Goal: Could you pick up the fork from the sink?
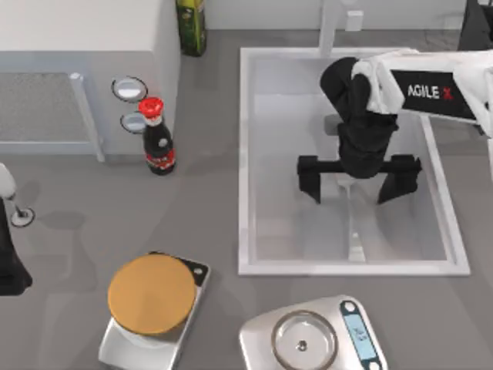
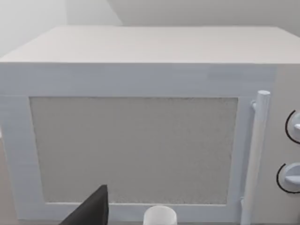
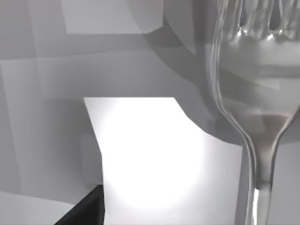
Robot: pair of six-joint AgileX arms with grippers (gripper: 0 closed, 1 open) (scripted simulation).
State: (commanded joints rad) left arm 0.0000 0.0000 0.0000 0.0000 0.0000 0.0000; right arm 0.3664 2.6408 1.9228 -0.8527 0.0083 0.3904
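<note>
With the right hand (image 1: 358, 179) spread open low inside the sink (image 1: 250, 154), straddling the fork (image 1: 353, 223) lying flat on the basin floor, closing off-centre risks the slim handle slipping sideways.

You see a grey bench (image 1: 216, 231), evenly lit with soft shadows. At its far left stands a white microwave (image 1: 85, 69), whose mesh door, upright handle and two round knobs face you in the left wrist view. A pale wall (image 2: 154, 11) rises behind it.

White arm (image 1: 431, 89), white and red "AGILE X" lettering
</note>
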